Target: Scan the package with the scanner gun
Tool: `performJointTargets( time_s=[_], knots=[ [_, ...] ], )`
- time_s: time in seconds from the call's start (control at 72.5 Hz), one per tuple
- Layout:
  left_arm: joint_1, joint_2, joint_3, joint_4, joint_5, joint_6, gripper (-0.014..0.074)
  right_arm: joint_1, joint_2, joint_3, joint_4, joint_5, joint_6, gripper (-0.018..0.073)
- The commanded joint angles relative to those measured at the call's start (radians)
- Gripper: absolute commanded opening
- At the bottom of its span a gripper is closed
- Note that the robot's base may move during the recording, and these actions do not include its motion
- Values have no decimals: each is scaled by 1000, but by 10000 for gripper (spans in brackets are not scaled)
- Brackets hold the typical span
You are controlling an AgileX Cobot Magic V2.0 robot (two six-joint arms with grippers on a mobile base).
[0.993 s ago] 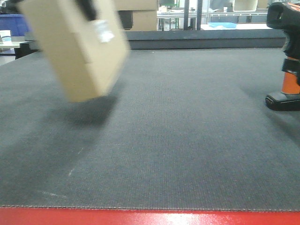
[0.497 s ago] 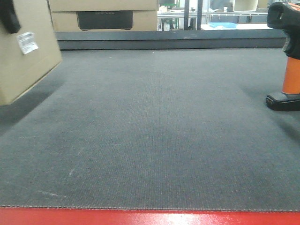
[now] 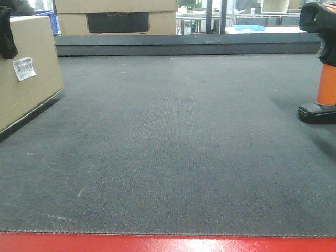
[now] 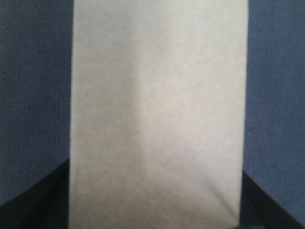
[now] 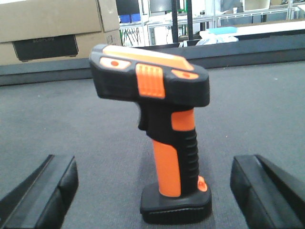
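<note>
The package (image 3: 26,79), a tan cardboard box with a white barcode label (image 3: 23,68), sits level at the far left, its lower edge at the dark mat. A black finger (image 3: 6,37) of my left gripper lies against its near face. In the left wrist view the package (image 4: 157,95) fills the middle of the frame, and my left gripper (image 4: 157,200) is shut on it, with dark fingers at both lower corners. The scanner gun (image 3: 323,79) stands upright at the right edge. My right gripper (image 5: 152,181) is open, and the scanner gun (image 5: 167,143) stands untouched between and just beyond its fingers.
A larger cardboard box with a dark cutout (image 3: 115,16) stands behind the mat's raised back ledge (image 3: 184,44). It also shows at the top left of the right wrist view, as box (image 5: 47,28). A red strip (image 3: 168,242) marks the table's front edge. Shelving stands behind.
The package has swung left and down from a tilted, lifted pose near the middle-left to a level pose at the left edge. The scanner gun has not moved.
</note>
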Motion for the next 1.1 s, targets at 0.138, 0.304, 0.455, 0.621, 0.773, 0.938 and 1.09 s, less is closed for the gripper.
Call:
performJointTargets(
  time_s=[0.138, 0.304, 0.455, 0.621, 0.773, 0.938, 1.09],
  knots=[
    [0, -9, -5, 2, 11, 5, 477, 0, -9, 4, -7, -48, -4, 560],
    [0, -14, -8, 2, 17, 5, 592, 0, -9, 4, -18, -53, -4, 560],
    [0, -53, -8, 33, 31, -9, 589, 0, -35, 4, -39, -47, -4, 560],
    [0, -140, -8, 75, 33, -9, 589, 0, -130, 4, -41, 73, -4, 560],
    [0, -243, -8, 96, 42, -12, 589, 0, -254, 4, -41, 214, -4, 560],
    [0, -363, 19, 92, -11, -57, 589, 0, -433, -6, -41, 436, -4, 560],
    [0, -485, 153, 72, -165, -71, 585, 0, -609, -42, -41, 737, -4, 560]
  ],
)
